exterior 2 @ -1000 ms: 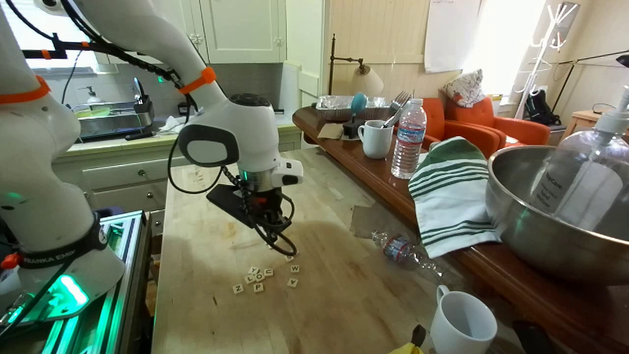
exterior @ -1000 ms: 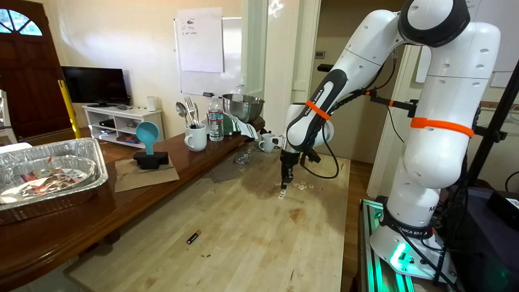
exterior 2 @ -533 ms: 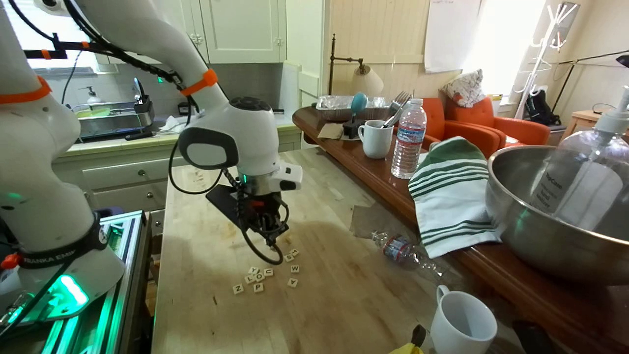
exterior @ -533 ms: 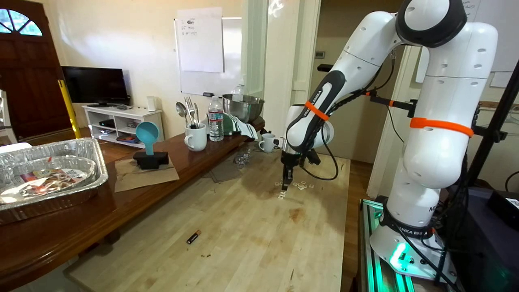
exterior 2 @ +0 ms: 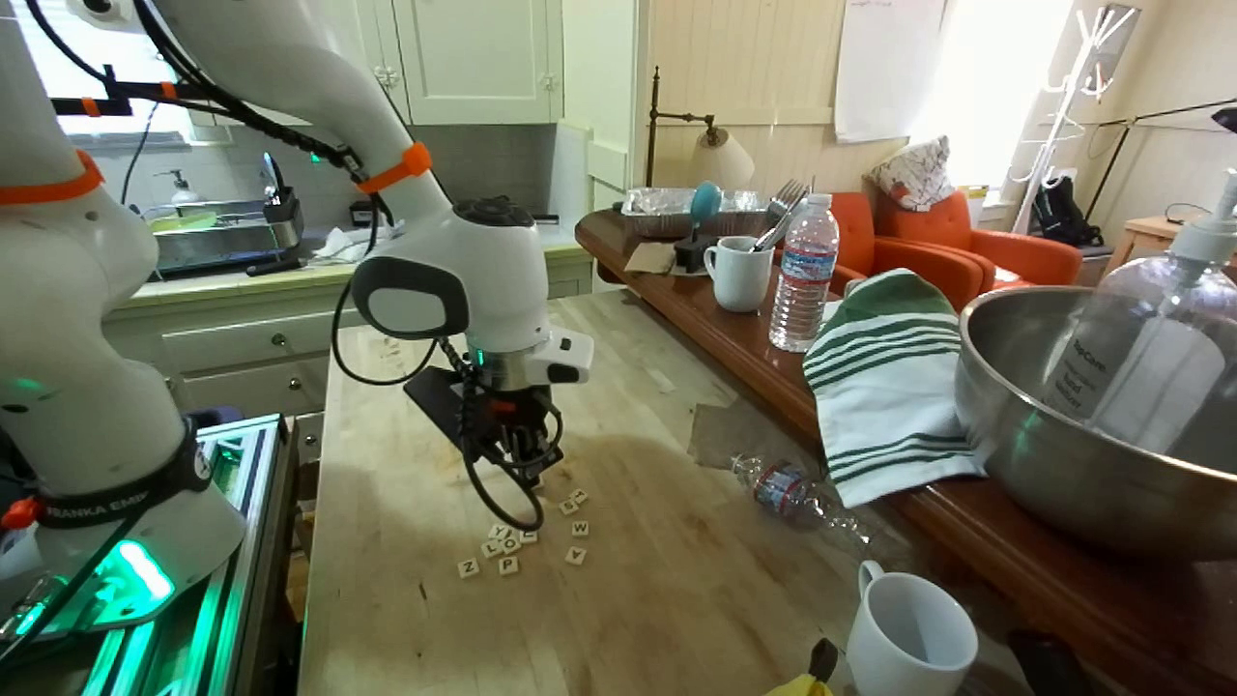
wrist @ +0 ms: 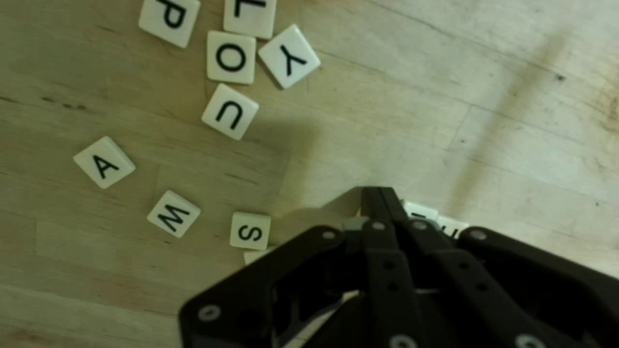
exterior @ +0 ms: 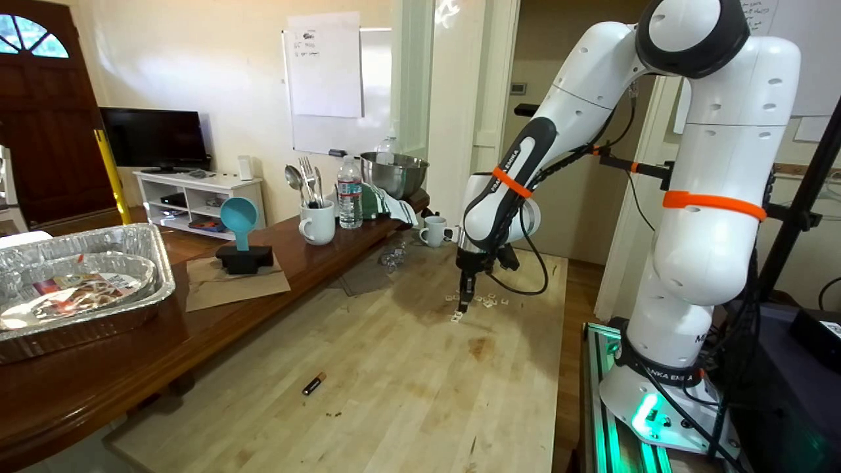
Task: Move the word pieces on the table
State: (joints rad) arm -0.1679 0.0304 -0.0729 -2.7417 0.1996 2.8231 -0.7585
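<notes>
Now the gripper (wrist: 379, 189) is clenched; some tiles (wrist: 421, 209) lie just beside its jaws, others further off on the table (exterior: 407, 394).

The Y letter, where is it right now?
In the wrist view, the Y tile lies near the top, a little left of centre, just right of the O tile and up and left of the shut gripper.

Pale lettered tiles (wrist: 231, 57) on table (exterior: 394, 381)
</notes>
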